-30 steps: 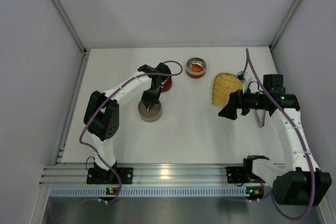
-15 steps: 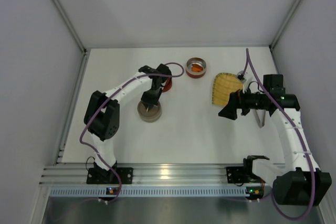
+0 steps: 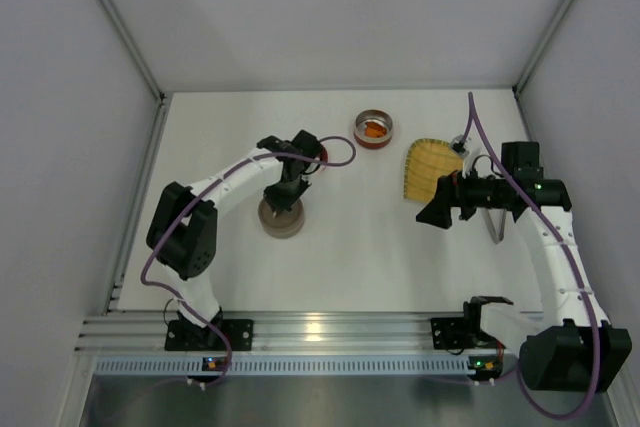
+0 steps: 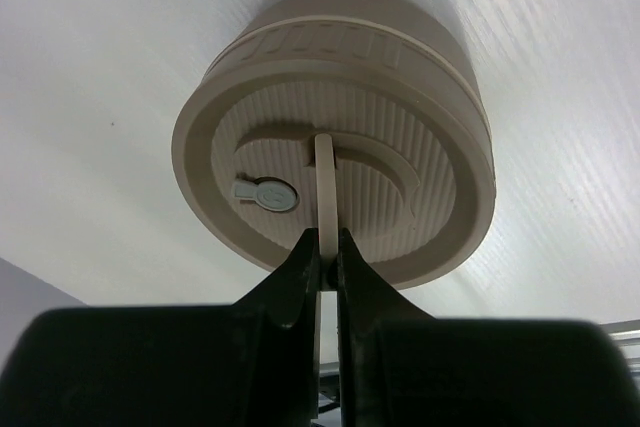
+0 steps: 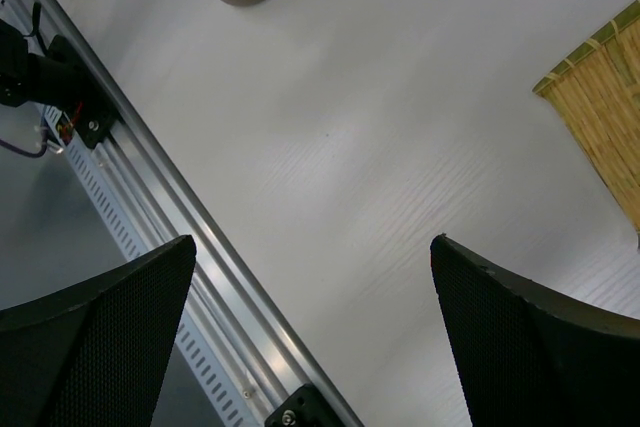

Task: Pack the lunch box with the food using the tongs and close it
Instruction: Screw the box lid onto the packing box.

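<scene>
The left gripper (image 3: 284,199) is clenched on the thin upright handle (image 4: 324,177) in the middle of a round beige plastic lunch box (image 3: 282,219), whose ribbed lid is on. In the left wrist view both fingers press flat against that handle, and a small grey-blue tab (image 4: 256,193) lies at about 9 o'clock of it on the lid. The box sits on the white table (image 3: 350,237) left of centre. At 1 o'clock of the box, a red round tin (image 3: 320,159) is mostly hidden behind the left wrist. Farther out toward 12 o'clock of the table stands an open round metal tin with a red band (image 3: 373,129), with a tiny orange piece of food (image 3: 374,131) inside. The right gripper (image 3: 432,209) hangs released, jaws spread wide, above bare table at 3 o'clock, just near the fan-shaped yellow woven mat (image 3: 430,169). The slim silver-grey metal tongs (image 3: 497,225) lie on the table beside the right forearm, at its inner side.
</scene>
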You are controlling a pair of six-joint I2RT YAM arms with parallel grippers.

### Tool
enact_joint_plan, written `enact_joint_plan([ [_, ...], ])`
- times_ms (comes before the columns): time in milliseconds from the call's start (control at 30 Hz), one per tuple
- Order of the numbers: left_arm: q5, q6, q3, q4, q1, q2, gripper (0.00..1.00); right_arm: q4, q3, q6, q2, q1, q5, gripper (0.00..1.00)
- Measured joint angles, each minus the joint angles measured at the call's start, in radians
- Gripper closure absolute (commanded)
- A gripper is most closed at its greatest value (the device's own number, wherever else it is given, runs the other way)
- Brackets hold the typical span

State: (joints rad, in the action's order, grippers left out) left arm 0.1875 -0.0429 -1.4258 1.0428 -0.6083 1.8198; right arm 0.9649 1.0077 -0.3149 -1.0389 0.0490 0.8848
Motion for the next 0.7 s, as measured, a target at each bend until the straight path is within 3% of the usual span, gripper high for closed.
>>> enact_joint_plan([
  [433, -0.2, -0.537, 0.274, -0.095, -0.007, -0.236, 1.0, 0.008, 0.003, -0.032, -0.029, 0.0, 0.002, 0.01],
  [700, -0.293, -0.743, 0.328, -0.055, -0.023, -0.299, 1.0, 0.013, 0.01, -0.033, -0.035, 0.0, 0.008, 0.0],
])
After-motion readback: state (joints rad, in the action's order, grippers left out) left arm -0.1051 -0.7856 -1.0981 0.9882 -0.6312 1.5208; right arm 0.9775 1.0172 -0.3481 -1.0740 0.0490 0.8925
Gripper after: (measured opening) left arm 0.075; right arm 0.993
